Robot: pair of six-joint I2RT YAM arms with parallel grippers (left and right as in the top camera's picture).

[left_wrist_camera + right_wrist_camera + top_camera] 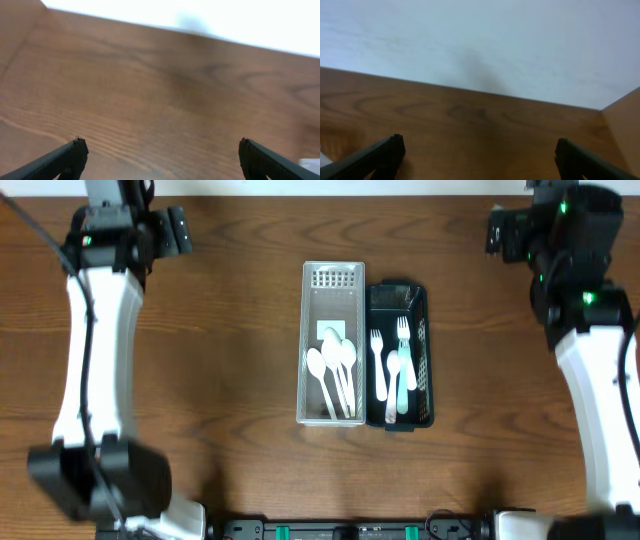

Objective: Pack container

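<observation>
A white slotted container (312, 315) stands at the table's middle and holds four white spoons (334, 370). Touching its right side, a dark slotted container (425, 330) holds white forks (380, 360) and a light blue fork (404, 370). My left gripper (160, 155) is open and empty over bare wood at the far left corner; in the overhead view it is at the top left (180, 228). My right gripper (477, 152) is open and empty over bare wood at the far right corner, at the overhead view's top right (497, 230). Both are far from the containers.
The brown wooden table (200, 360) ends at a white wall (480, 40) behind both grippers. A black bar runs along the front edge (360, 530).
</observation>
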